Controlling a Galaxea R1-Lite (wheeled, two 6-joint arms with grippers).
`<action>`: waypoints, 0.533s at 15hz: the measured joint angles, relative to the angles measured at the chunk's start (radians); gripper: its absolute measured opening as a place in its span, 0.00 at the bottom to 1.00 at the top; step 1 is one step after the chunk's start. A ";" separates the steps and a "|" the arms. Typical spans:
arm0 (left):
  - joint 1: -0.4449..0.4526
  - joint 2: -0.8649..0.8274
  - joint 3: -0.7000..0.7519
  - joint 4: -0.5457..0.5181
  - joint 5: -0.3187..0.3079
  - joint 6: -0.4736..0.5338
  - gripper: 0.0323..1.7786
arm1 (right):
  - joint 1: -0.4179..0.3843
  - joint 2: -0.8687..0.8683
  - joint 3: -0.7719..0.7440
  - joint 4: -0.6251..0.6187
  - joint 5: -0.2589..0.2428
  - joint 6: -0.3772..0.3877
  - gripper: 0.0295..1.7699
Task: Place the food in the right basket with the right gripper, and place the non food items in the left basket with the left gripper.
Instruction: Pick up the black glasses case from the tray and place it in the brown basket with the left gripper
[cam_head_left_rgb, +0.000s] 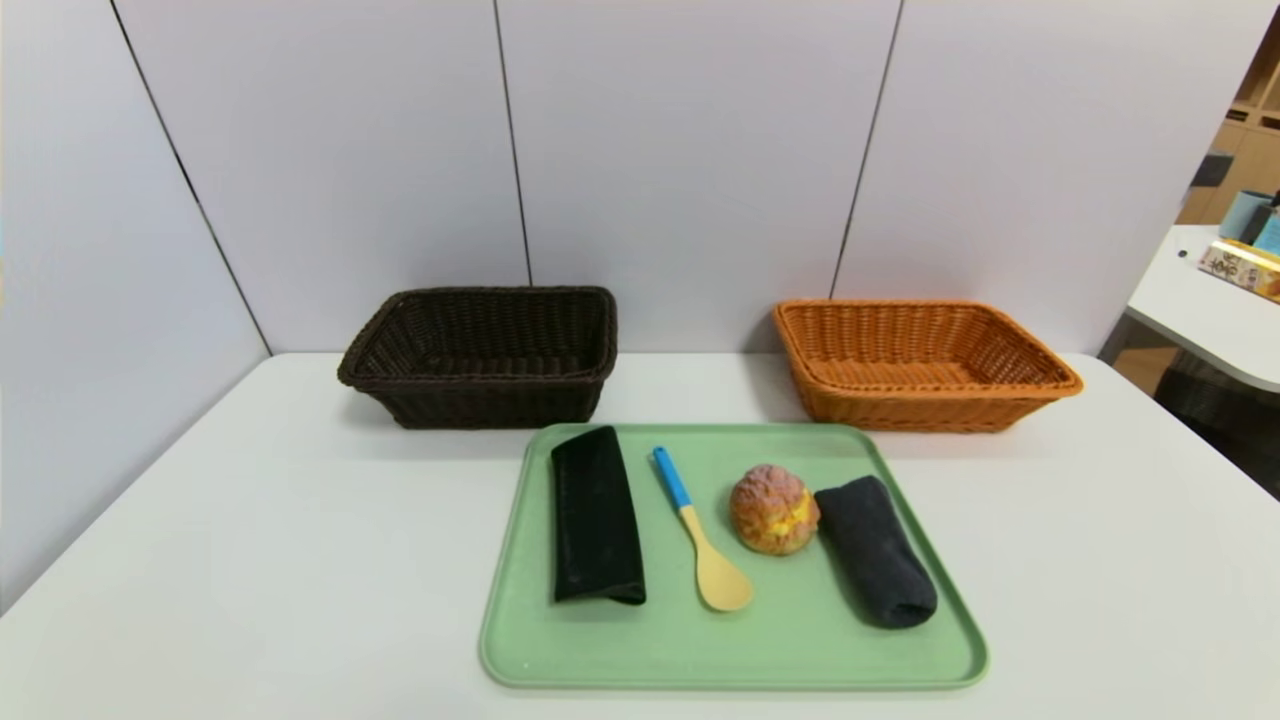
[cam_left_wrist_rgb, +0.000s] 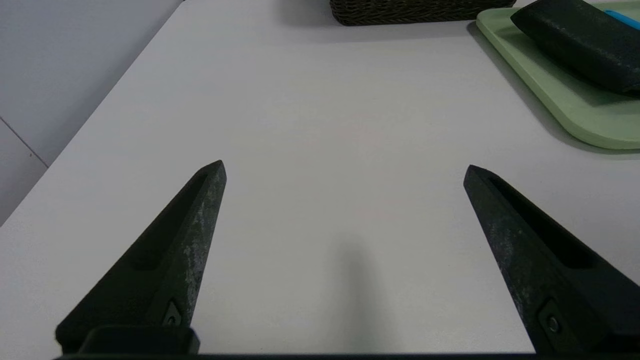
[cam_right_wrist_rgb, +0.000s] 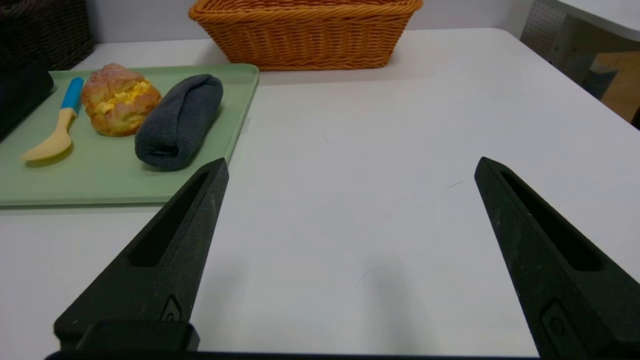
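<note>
Cream-filled golden-brown round bun (cam_head_left_rgb: 774, 509) sits on the flat green rectangular tray (cam_head_left_rgb: 735, 655) with 3 other items: blue-handled tan spoon (cam_head_left_rgb: 703, 530) at its 9 o'clock, folded black pouch (cam_head_left_rgb: 598, 515) beyond, rolled dark-grey cloth (cam_head_left_rgb: 877, 552) at 4 o'clock. Beyond the tray, 2 empty rectangular wicker baskets stand, dark-brown basket (cam_head_left_rgb: 485, 400) toward 11 o'clock, orange-brown basket (cam_head_left_rgb: 920, 408) toward 1 o'clock. Left gripper (cam_left_wrist_rgb: 345, 164) and right gripper (cam_right_wrist_rgb: 354, 159), both wide and empty, hover over the white table (cam_head_left_rgb: 300, 560) at the tray's 8 and 4 o'clock.
</note>
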 joint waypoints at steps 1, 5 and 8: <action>0.000 0.000 0.000 0.000 0.000 0.001 0.95 | 0.000 0.000 0.000 0.000 0.000 0.000 0.96; 0.000 0.000 0.000 0.000 0.000 0.001 0.95 | 0.000 0.000 0.000 0.001 0.000 0.001 0.96; 0.000 0.000 0.000 0.001 -0.001 0.007 0.95 | 0.000 0.000 0.000 0.002 0.000 -0.001 0.96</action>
